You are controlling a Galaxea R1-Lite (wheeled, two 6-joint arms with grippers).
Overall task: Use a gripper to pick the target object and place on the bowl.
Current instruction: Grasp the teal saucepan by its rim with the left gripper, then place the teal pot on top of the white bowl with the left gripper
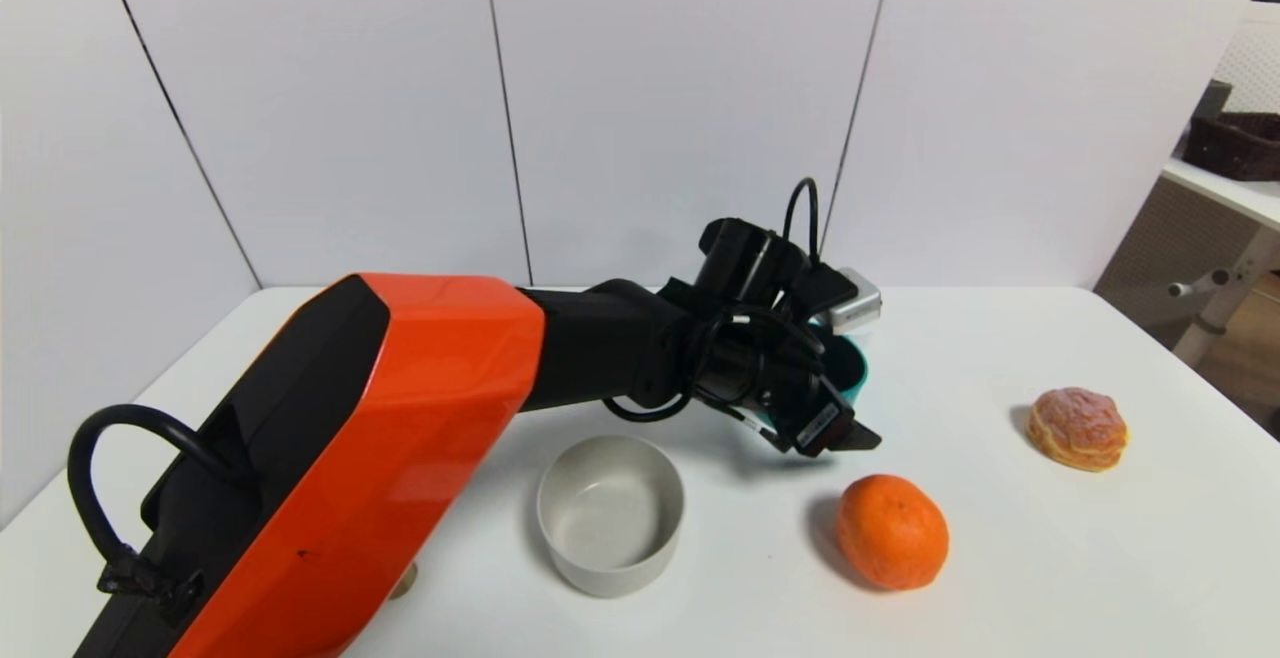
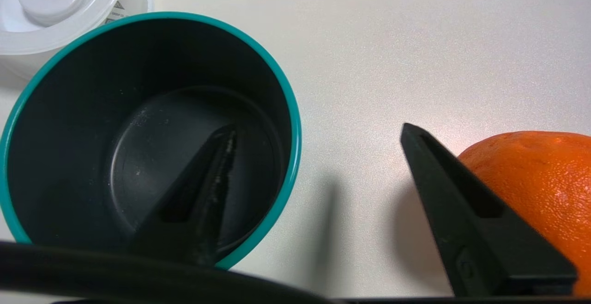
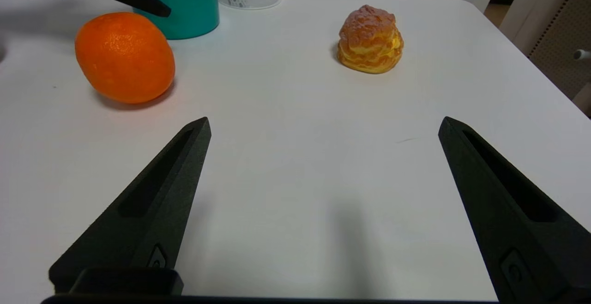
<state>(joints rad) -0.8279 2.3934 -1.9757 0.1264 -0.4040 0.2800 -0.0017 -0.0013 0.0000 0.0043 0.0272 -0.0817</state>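
I have the left claw [image 2: 318, 137] spread wide and holding nothing, straddling the near wall of the teal saucepan [image 2: 138, 124]: one finger hangs inside the dark interior, the other outside over bare table [image 2: 415, 40]. The bowl [image 1: 610, 513] sits nearer me and to the left of the claw, well apart from the pan. My right claw [image 3: 323, 128] idles low over the table, fingers also wide apart and empty.

My worry is the orange [image 2: 531, 174], just beside the outer finger; closing or swinging could nudge it rolling. A rim pinch may also let the pan tilt or slip on lifting, and its handle, which I cannot see, could catch the white dish [image 2: 60, 8] just beyond the pan. The pastry [image 1: 1078, 428] lies well clear.

The dish carries a printed label, and a sticker sits on the claw; neither is legible.
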